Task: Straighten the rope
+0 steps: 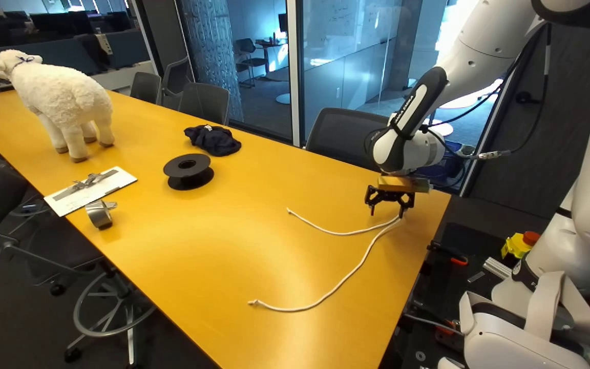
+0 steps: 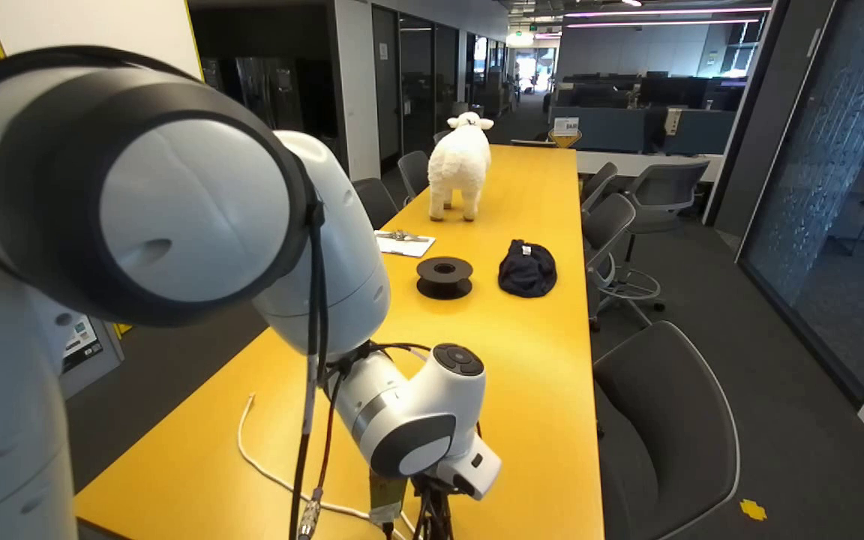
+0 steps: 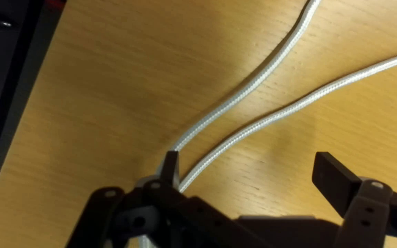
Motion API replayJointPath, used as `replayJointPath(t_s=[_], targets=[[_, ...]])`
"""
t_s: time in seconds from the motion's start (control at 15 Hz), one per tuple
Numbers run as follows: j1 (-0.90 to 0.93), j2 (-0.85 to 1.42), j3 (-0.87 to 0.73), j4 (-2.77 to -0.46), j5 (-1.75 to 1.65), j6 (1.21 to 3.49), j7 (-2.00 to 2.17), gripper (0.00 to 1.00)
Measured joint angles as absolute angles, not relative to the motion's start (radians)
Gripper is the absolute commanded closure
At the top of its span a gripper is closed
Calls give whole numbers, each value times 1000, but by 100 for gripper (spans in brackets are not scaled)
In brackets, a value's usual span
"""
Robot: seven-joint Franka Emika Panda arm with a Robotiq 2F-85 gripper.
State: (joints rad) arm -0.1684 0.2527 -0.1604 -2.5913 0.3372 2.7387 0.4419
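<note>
Pincer (image 1: 387,212) is spread wide, well apart from the spool (image 1: 189,172); one fingertip (image 3: 169,167) sits right by the rope (image 3: 253,83), can't tell if touching. Rope's on the bench (image 1: 254,246), on the pincer side of the spool, doubled over: both strands run together at the pincer, both loose ends nearer the spool. Dark cloth (image 1: 214,141) lies near the spool, plush sheep (image 2: 460,161) stands beyond it as seen from the pincer.
</note>
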Motion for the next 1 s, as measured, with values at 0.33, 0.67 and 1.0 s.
replayJointPath(t_s=[0.33, 0.67, 1.0], targets=[[-191, 268, -168, -2618, 363, 2739, 432, 0], [-230, 297, -166, -2658, 459, 2739, 374, 0], [-236, 293, -170, -2658, 464, 2739, 368, 0]])
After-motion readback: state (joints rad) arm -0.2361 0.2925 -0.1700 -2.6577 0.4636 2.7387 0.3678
